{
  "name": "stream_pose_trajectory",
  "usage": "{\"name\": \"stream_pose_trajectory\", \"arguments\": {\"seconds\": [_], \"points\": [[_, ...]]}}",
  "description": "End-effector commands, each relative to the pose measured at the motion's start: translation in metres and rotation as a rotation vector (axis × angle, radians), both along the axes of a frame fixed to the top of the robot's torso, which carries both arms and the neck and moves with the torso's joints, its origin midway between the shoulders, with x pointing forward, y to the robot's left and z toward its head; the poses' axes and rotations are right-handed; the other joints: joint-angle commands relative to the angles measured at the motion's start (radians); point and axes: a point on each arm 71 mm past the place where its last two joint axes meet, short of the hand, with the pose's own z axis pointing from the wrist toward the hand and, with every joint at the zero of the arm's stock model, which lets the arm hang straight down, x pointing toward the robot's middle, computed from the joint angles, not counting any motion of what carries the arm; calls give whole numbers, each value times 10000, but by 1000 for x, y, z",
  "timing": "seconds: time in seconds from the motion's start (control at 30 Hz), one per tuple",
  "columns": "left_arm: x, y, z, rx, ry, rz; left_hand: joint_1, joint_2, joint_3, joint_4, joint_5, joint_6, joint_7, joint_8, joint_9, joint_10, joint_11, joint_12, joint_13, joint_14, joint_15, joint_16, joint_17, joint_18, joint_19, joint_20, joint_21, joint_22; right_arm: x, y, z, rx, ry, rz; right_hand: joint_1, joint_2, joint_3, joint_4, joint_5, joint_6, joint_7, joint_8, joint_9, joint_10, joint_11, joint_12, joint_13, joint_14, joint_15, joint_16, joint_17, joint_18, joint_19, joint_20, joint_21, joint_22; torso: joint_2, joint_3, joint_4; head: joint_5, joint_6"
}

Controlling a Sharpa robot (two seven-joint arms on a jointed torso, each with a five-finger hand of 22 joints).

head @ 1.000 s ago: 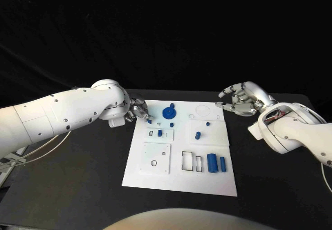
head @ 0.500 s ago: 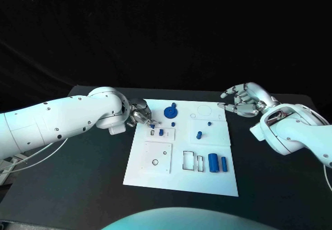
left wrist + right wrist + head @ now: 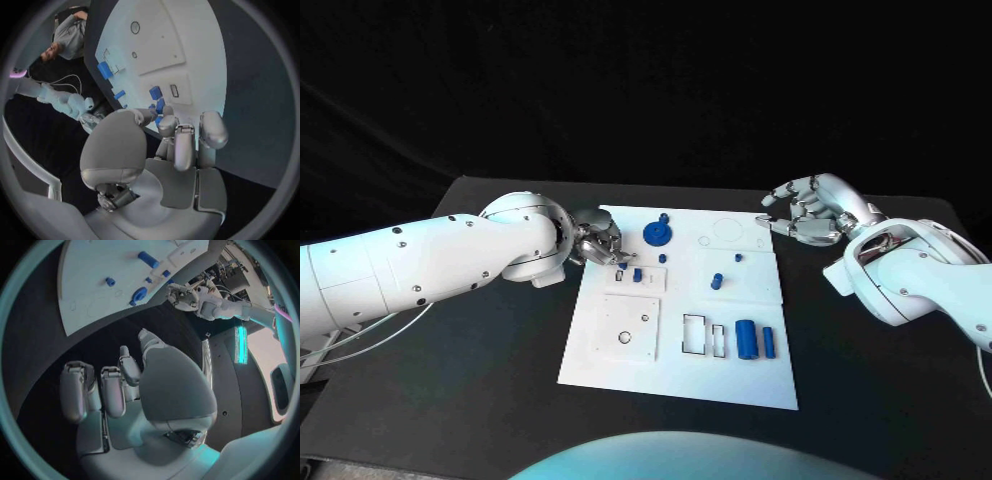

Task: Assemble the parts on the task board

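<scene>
Small part [image 3: 158, 119] behind left robot hand [image 3: 599, 238] fingertips

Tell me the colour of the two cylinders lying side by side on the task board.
Blue: the two cylinders on the white task board show best in the head view.

I see a matt white board [image 3: 678, 345], smooth blue plastic-looking parts [image 3: 746, 340], matt black table [image 3: 473, 380], glossy white arms [image 3: 416, 265], silvery metallic-looking hands [image 3: 805, 212].
</scene>
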Motion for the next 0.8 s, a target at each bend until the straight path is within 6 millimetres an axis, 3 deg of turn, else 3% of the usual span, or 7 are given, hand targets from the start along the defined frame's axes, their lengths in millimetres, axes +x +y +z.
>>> {"name": "stream_pose_trajectory", "arguments": {"seconds": [0.03, 0.8], "points": [[0, -2, 2, 231, -690, -315, -3, -142, 1544, -1477, 44, 131, -100, 32, 15, 83, -12, 22, -4, 748, -98, 42, 1532, -138, 81, -3, 57, 17, -1, 1, 0, -43, 4, 89, -72, 30, 53, -18, 43, 47, 10, 56, -9, -8, -35, -41, -14, 652, 28, -51, 1033, 149, 9, 24, -56, 1451, 5, 8, 8, 5, -21], [-9, 2, -17, 825, -444, -282, -41, -224, 1786, -1566, 43, 176, -112, 26, 32, 125, -29, 1, -18, 749, -115, 42, 1535, -145, 104, -17, 77, 51, -1, 1, -1, -45, 16, 97, -72, 30, 53, -18, 43, 47, 10, 56, -9, -8, -35, -41, -14, 652, 28, -51, 1033, 149, 9, 24, -56, 1451, -3, 4, 7, 47, -83]]}}
